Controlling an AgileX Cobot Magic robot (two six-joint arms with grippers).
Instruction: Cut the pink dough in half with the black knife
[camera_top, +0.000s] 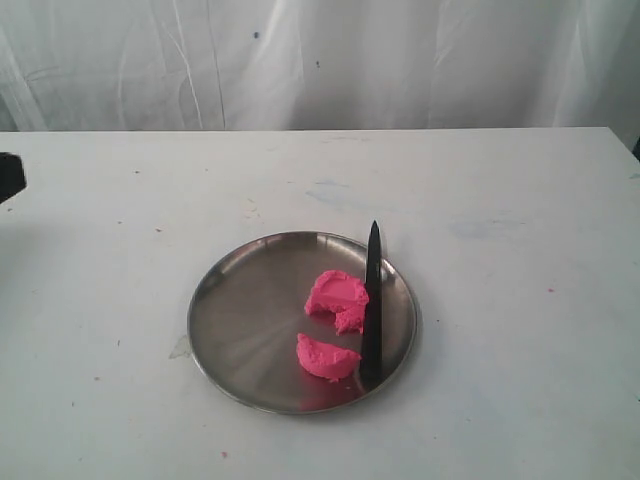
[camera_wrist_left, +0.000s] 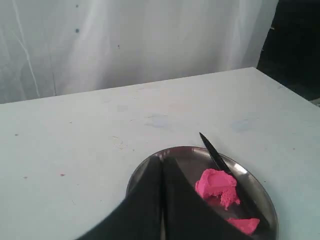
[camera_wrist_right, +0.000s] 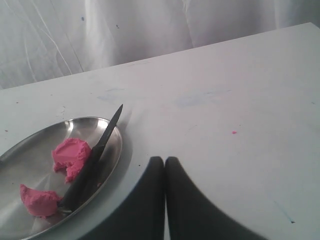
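From the outside camera, a round metal plate (camera_top: 240, 330) sits toward the near edge of the white desk (camera_top: 520, 300), about midway between its left and right edges. On the plate's right half lies the pink dough (camera_top: 337, 297), already in two chunks: a bigger one farther from the near edge and a smaller piece (camera_top: 326, 357) closer to it, with a gap between. The black knife (camera_top: 372, 310) lies along their right side, touching or nearly touching both, its point past the plate's far rim and its handle end resting near the near rim. No gripper shows here; only a dark shape at the left edge of the picture.

In the left wrist camera, the left gripper (camera_wrist_left: 162, 200) has its two dark fingers pressed together, holding nothing, away from the plate (camera_wrist_left: 255, 185). The dough (camera_wrist_left: 216, 184) and the knife (camera_wrist_left: 216, 154) lie farther ahead.

In the right wrist camera, the right gripper (camera_wrist_right: 164, 195) is likewise pressed together and empty, over bare desk beside the plate (camera_wrist_right: 112, 145). The knife (camera_wrist_right: 92, 160) leans across the rim next to the dough (camera_wrist_right: 71, 155).

The dough looks soft, light and crumbly, so it would dent or stick under a squeeze. The knife looks stiff, thin and light; lying low on smooth metal, it may slide. Its handle end near the plate's near rim seems the best place to grip.
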